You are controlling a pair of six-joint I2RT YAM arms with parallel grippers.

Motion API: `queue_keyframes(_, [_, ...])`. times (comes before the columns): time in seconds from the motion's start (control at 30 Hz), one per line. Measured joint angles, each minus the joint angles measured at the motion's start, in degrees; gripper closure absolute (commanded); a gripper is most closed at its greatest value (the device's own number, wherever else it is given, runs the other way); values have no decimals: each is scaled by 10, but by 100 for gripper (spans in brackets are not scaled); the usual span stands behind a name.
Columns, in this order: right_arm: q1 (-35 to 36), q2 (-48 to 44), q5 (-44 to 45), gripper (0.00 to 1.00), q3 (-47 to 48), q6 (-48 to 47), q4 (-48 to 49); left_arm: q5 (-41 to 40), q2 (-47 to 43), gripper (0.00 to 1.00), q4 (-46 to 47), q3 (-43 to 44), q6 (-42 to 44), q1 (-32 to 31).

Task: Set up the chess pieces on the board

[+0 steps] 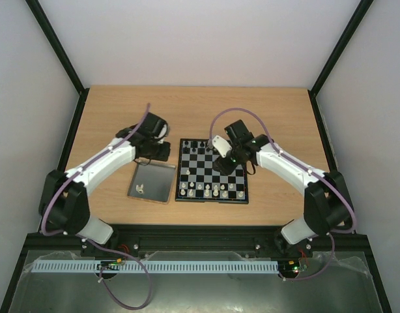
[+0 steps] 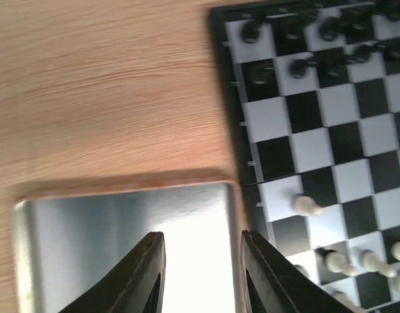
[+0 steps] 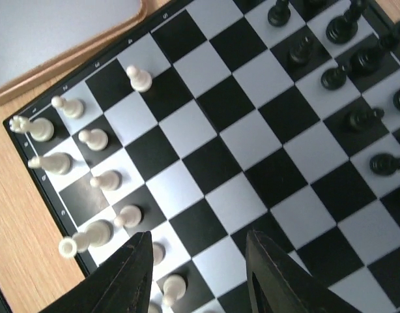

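Here is the board [image 1: 197, 171], sitting at the middle of the wooden table [image 1: 109, 124] with the small metal tray [image 1: 159, 177] lying just beside its left edge. The left gripper [image 2: 201, 238] is hovering over the far edge of that tray, its fingers standing apart with nothing but bare metal showing between them. Two cream pieces are lying near the tray's near-left corner, well clear of those fingers.

Over on the other side, the right gripper [image 3: 199, 236] is hanging above the board, towards its far half in the overhead view. Its jaws are parted too, with only checkered squares showing in the gap, so it is carrying nothing.

The white chess pieces [image 3: 96, 139] are lining up along the board's near edge in two rows, and gaps are showing among them. One pawn [image 3: 140, 79] is standing two ranks forward by the left edge. The black pieces [image 3: 356, 62] are crowding the far edge, two rows deep.
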Motion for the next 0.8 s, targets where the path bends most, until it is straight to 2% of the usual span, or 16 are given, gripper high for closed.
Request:
queue_keyframes(0.13, [21, 51, 5, 58, 51, -1, -11, -7, -73, 65, 40, -71, -3, 50])
queue_keyframes(0.4, [82, 170, 35, 60, 167, 0, -37, -35, -172, 61, 111, -175, -10, 99])
queue_keyframes(0.57, [104, 242, 50, 60, 227, 2, -49, -54, -180, 61, 125, -182, -17, 122])
queue_keyframes(0.8, [124, 297, 51, 60, 269, 3, -67, -72, -221, 61, 140, -186, -21, 124])
